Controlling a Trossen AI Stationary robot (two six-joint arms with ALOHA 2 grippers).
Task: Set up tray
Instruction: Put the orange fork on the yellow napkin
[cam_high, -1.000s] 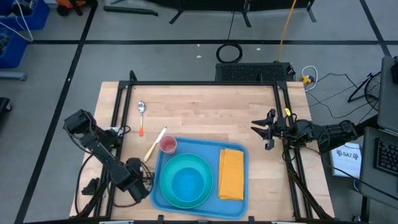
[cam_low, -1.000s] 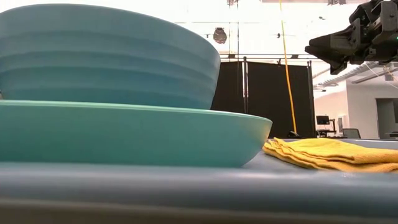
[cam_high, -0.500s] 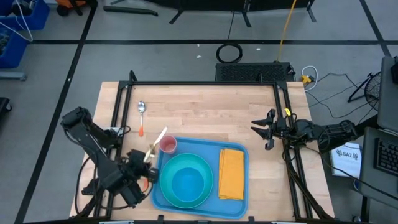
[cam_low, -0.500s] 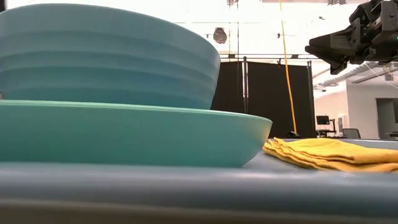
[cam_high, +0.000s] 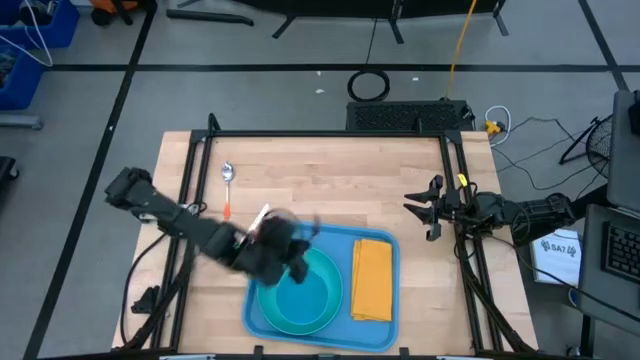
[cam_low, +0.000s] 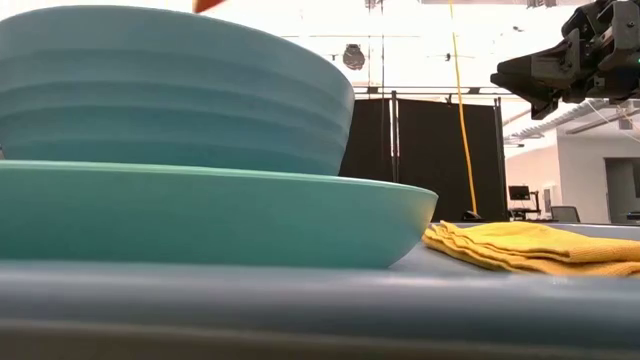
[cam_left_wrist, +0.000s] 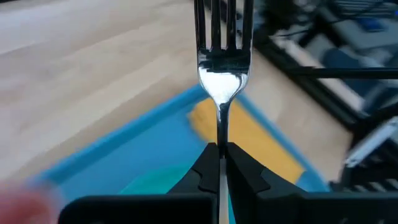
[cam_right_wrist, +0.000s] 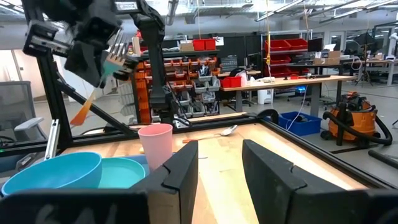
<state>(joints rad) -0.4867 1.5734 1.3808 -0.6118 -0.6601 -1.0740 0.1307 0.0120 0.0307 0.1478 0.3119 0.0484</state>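
My left gripper (cam_high: 298, 246) hovers over the left part of the blue tray (cam_high: 385, 322), above the blue bowl (cam_high: 300, 297) that sits in the teal plate (cam_low: 215, 215). It is shut on a fork (cam_left_wrist: 221, 68) with metal tines and an orange handle. A folded yellow napkin (cam_high: 372, 280) lies flat on the tray's right part. The pink cup (cam_right_wrist: 155, 146) stands at the tray's far left corner; in the high view the arm hides it. My right gripper (cam_high: 430, 212) waits, open, at the table's right edge. My left gripper pinches the fork's thin metal neck (cam_left_wrist: 219, 138), just behind the tines, between its two fingers. It reaches in from the table's left side, and the fork stands across the fingers with its tines (cam_right_wrist: 116, 55) sticking up. The fork is lifted clear, its orange handle (cam_right_wrist: 84, 112) slanting down.
A spoon (cam_high: 228, 173) with an orange handle lies on the wood near the table's far left. A pale utensil (cam_high: 262, 215) lies beside the tray's far left corner. Bare wood stretches along the far half of the table (cam_high: 330, 170), inside the black frame.
My left arm has swung fast from the table's near left corner toward the right and far side, up over the tray, carrying the fork with it; it now hangs above the bowl. The right arm has kept still.
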